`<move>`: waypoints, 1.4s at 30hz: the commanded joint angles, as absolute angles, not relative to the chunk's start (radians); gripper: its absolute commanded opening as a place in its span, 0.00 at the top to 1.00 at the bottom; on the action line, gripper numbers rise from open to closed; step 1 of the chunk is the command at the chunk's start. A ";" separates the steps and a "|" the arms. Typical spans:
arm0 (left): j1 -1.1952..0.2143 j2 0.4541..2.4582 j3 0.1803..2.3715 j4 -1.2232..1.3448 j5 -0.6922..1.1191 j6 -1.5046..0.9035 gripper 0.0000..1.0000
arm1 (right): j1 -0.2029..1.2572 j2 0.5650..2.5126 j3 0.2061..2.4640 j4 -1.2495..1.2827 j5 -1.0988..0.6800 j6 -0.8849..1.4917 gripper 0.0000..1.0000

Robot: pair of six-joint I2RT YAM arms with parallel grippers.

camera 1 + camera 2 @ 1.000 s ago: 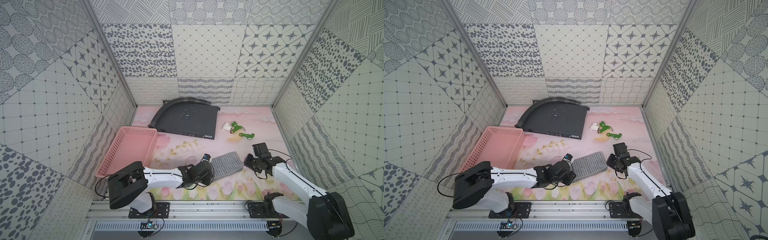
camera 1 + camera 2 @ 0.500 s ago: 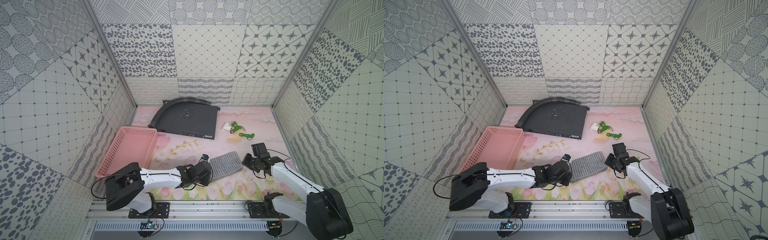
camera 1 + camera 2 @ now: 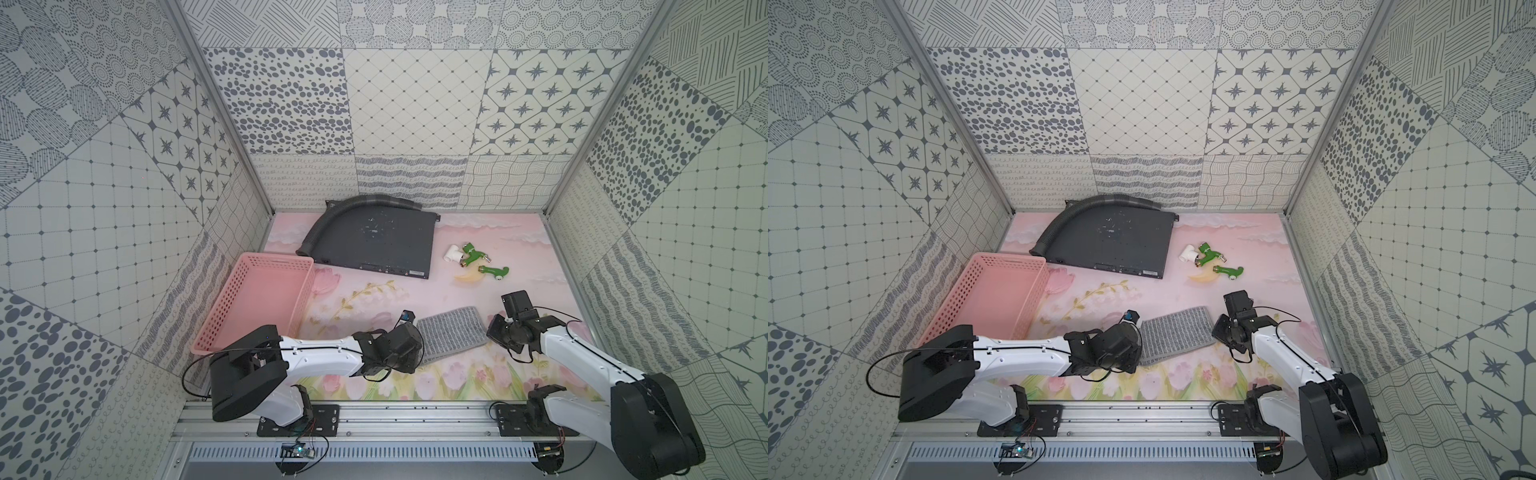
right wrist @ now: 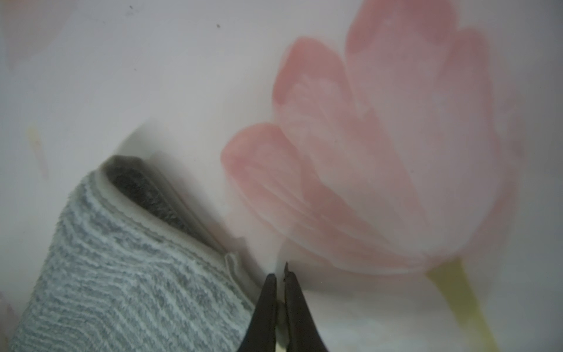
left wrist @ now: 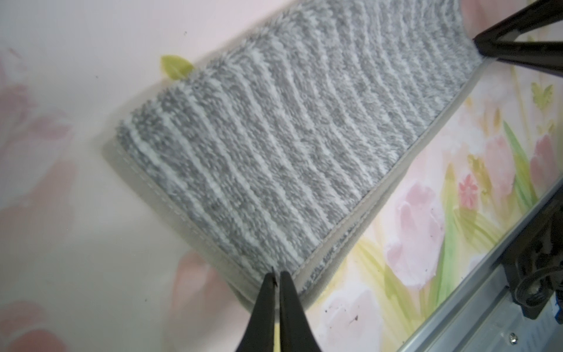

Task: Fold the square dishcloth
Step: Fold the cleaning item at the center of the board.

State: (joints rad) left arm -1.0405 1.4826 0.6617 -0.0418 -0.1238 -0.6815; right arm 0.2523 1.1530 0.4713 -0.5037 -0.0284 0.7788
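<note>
Left jaws closed at square dishcloth (image 5: 289, 146) hem, right jaws closed beside

Both top views high, looking down over whole scene; wrist views close, sharing the dishcloth (image 5: 274, 146)

Both top views were bright, evenly lit, sharp; shadows faint and soft. Right wrist view was hazy, out of focus; left wrist view showed the square dishcloth (image 5: 289, 146) crisper, edges blurred.
</note>
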 commanded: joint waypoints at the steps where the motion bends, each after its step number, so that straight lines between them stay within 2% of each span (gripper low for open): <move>1: -1.050 1.505 0.658 -0.097 -0.122 -0.702 0.95 | 0.257 1.172 0.470 -0.503 0.012 0.776 0.87; 5: -1.049 1.506 0.653 -0.126 -0.135 -0.700 0.97 | 0.257 1.161 0.474 -0.503 0.027 0.778 0.80; 8: -1.049 1.483 0.647 -0.132 -0.144 -0.682 0.95 | 0.257 1.144 0.485 -0.505 0.034 0.774 0.77; 11: -1.049 1.446 0.644 -0.124 -0.143 -0.664 0.89 | 0.258 1.125 0.509 -0.532 0.054 0.761 0.76; 16: -1.049 1.372 0.646 -0.142 -0.148 -0.664 0.71 | 0.294 1.087 0.565 -0.600 0.119 0.744 0.74; 22: -1.050 1.251 0.644 -0.205 -0.190 -0.715 0.64 | 0.401 1.077 0.652 -0.689 0.258 0.750 0.73; 25: -1.046 1.203 0.650 -0.267 -0.249 -0.801 0.58 | 0.465 1.097 0.688 -0.693 0.287 0.746 0.73; 31: -1.014 1.226 0.693 -0.401 -0.258 -1.005 0.57 | 0.562 1.199 0.746 -0.686 0.309 0.750 0.74; 42: -1.000 1.366 0.675 -0.249 -0.142 -1.115 0.57 | 0.570 1.290 0.681 -0.561 0.220 0.773 0.74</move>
State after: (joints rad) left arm -1.0157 1.3144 0.6762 -0.2955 -0.1944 -1.0084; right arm 0.5659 1.2713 0.7033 -0.6258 0.2470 0.7559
